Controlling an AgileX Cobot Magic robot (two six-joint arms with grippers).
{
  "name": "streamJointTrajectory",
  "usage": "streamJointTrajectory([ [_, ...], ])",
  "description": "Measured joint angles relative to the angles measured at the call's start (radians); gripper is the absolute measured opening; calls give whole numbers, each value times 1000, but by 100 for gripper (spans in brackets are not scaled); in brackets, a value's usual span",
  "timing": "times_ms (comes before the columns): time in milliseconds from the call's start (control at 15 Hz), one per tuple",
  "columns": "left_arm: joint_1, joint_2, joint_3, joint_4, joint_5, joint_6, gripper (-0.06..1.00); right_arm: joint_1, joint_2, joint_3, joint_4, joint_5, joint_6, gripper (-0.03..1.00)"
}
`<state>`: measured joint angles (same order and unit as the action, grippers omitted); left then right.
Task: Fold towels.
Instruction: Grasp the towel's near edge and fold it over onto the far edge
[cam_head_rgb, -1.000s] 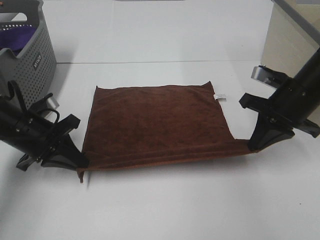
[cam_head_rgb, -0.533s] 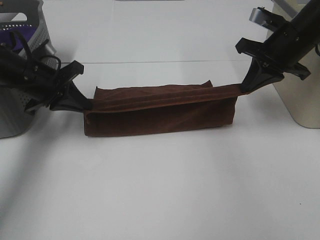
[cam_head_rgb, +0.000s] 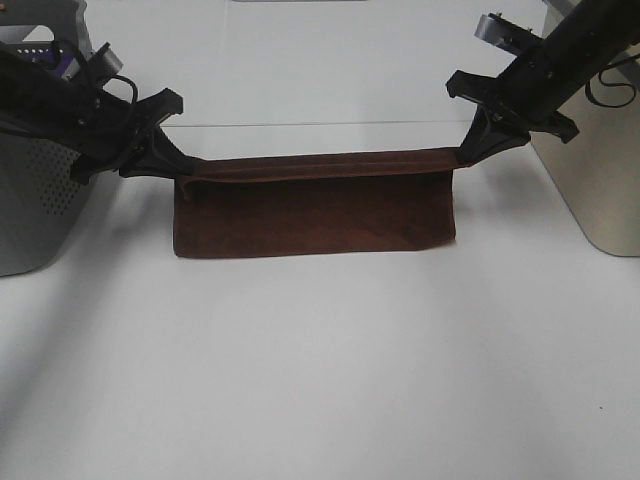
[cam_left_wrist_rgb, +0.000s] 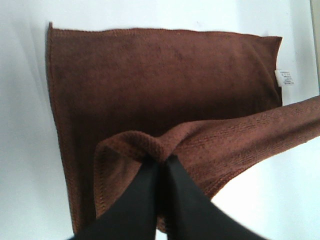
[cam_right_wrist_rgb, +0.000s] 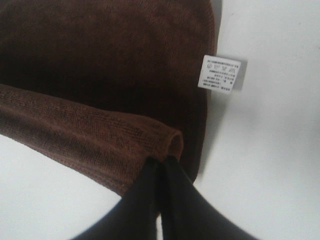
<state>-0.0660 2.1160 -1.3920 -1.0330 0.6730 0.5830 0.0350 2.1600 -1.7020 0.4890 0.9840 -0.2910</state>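
Note:
A dark reddish-brown towel (cam_head_rgb: 315, 212) lies on the white table, its near edge lifted and carried over toward its far edge. My left gripper (cam_head_rgb: 180, 170) is shut on the towel's left corner; the wrist view shows the fingers (cam_left_wrist_rgb: 159, 165) pinching the cloth (cam_left_wrist_rgb: 165, 85). My right gripper (cam_head_rgb: 463, 158) is shut on the right corner, fingers (cam_right_wrist_rgb: 161, 162) pinching the cloth (cam_right_wrist_rgb: 100, 65). The raised edge stretches taut between both grippers. A white tag (cam_right_wrist_rgb: 218, 73) lies at the far right edge, also in the left wrist view (cam_left_wrist_rgb: 284, 77).
A grey perforated basket (cam_head_rgb: 35, 200) with a purple cloth (cam_head_rgb: 62, 62) stands at the far left behind my left arm. A beige box (cam_head_rgb: 590, 170) stands at the right behind my right arm. White table (cam_head_rgb: 320, 370) extends in front of the towel.
Both grippers have carried the towel's near edge up and away toward the far edge. The towel has gone from lying flat to folded over, showing as a narrower band.

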Motion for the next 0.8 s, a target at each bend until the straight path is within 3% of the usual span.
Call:
streamJointTrajectory([
  [400,-2,116,-147,0,-38,0,1,3,129,-116,7,-89,0,2],
  [800,-6,182,-224,1,-52,0,1,6,202,-132,10,-185,-10,2],
])
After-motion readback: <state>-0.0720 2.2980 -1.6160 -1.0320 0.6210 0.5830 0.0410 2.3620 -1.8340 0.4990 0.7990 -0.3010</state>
